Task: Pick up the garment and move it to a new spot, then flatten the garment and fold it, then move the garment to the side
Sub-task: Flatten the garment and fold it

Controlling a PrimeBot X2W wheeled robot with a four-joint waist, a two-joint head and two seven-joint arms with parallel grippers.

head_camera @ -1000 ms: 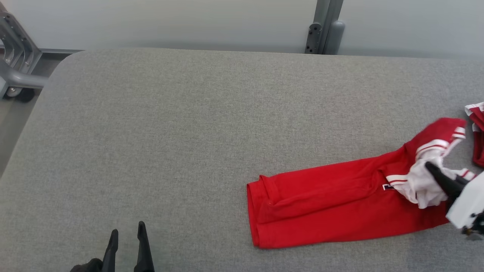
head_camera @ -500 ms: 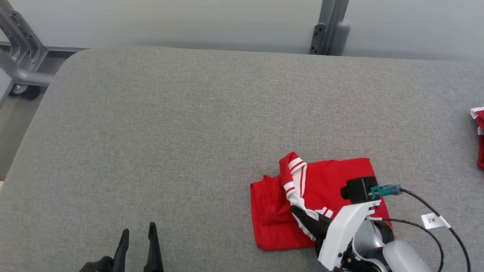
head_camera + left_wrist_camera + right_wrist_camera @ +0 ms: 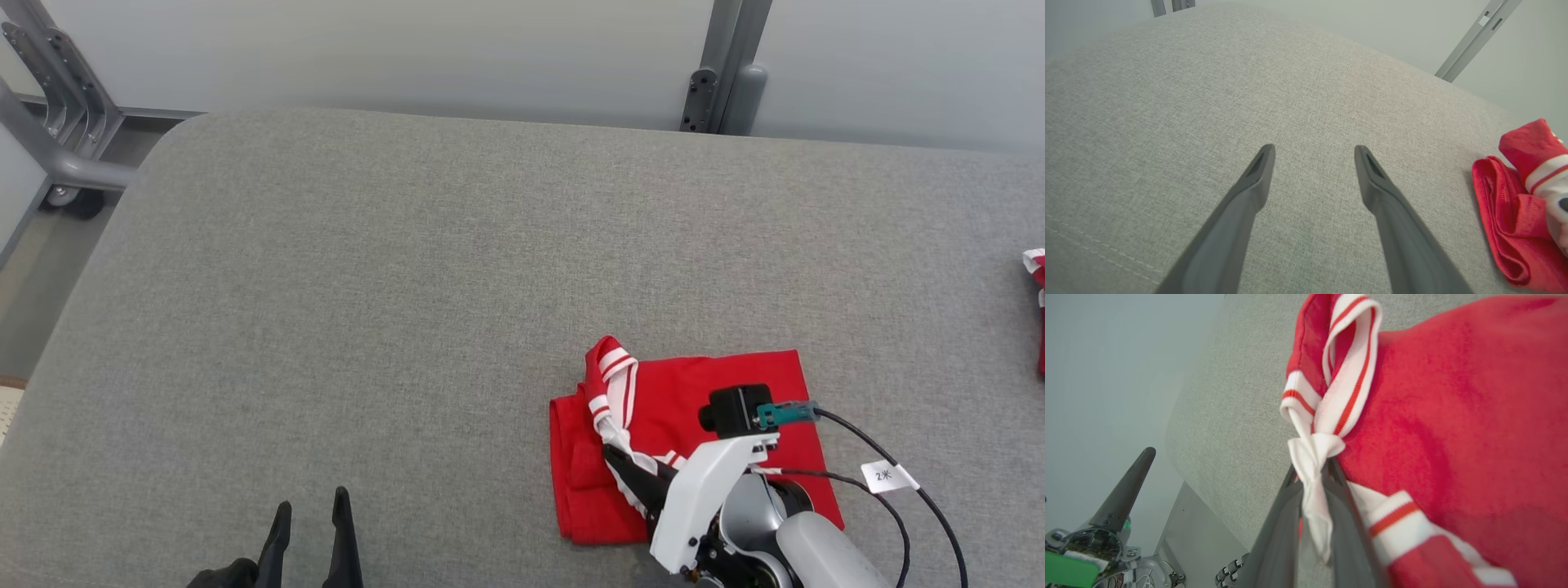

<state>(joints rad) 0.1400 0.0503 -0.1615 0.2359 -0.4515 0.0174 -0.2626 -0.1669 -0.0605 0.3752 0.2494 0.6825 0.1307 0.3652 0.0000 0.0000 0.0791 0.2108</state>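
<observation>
While in right jaws, garment [image 3: 690, 377] folded.

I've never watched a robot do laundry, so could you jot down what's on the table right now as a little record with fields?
Surface: grey padded table
Garment: red garment with white striped trim, folded over, front right of the table
Right gripper: shut on the garment's white trim
Left gripper: open, empty, over the table
Also there: another red cloth at the far right edge
</observation>
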